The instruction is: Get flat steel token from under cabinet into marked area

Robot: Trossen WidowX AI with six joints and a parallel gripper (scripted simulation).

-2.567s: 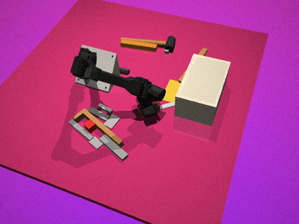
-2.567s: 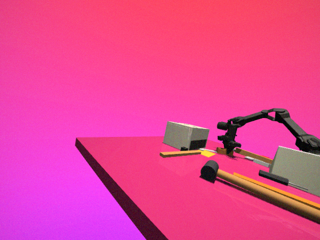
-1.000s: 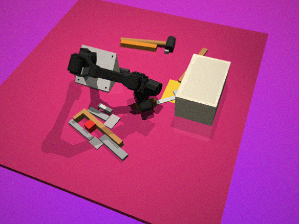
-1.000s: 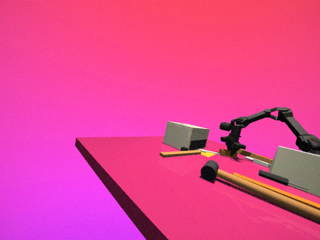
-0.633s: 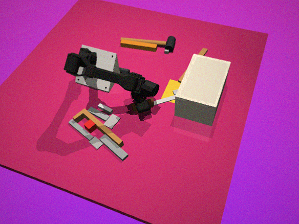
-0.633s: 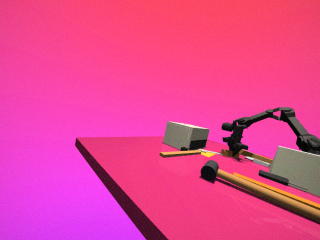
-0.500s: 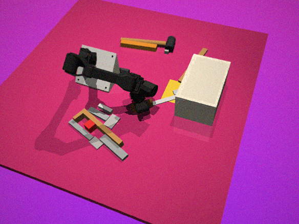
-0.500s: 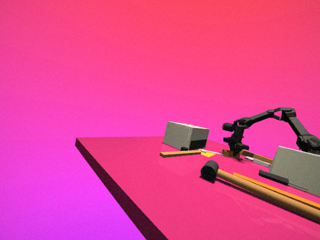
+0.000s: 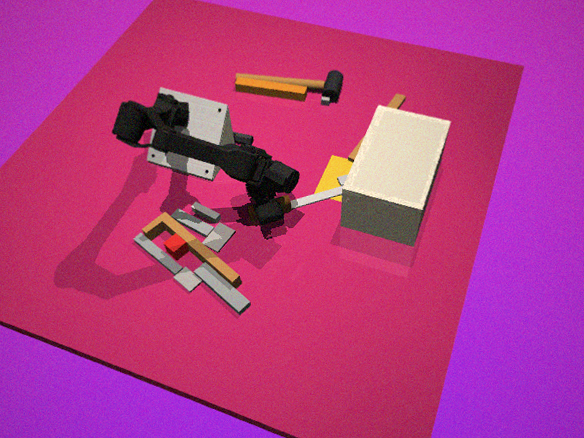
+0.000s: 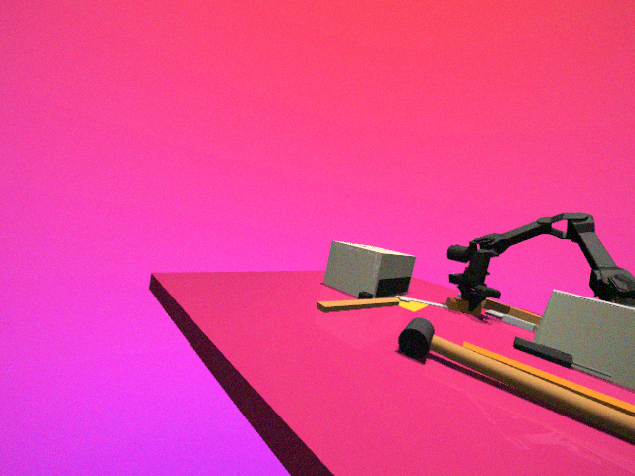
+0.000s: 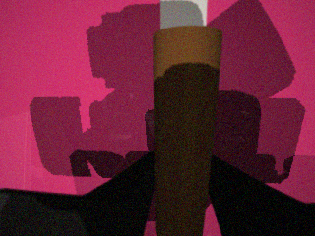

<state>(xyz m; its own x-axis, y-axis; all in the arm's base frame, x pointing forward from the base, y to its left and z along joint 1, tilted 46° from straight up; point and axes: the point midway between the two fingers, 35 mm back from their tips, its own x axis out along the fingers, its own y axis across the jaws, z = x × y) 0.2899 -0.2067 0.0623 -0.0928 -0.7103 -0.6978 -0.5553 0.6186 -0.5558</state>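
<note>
My gripper is shut on the brown handle of a tool, low over the table. The tool's flat grey blade reaches to the front edge of the pale cabinet. The marked area, a yellow patch, lies in front of the cabinet, partly hidden by it in the top view. A small grey piece shows at the cabinet edge over the yellow; I cannot tell whether it is the tool's end or the token. I cannot make out the token elsewhere.
A wooden bar lies beside the cabinet. A mallet and orange bar lie farther off. An L-shaped wooden piece, red cube and several grey pieces lie near the arm. A pale block stands by the arm's base.
</note>
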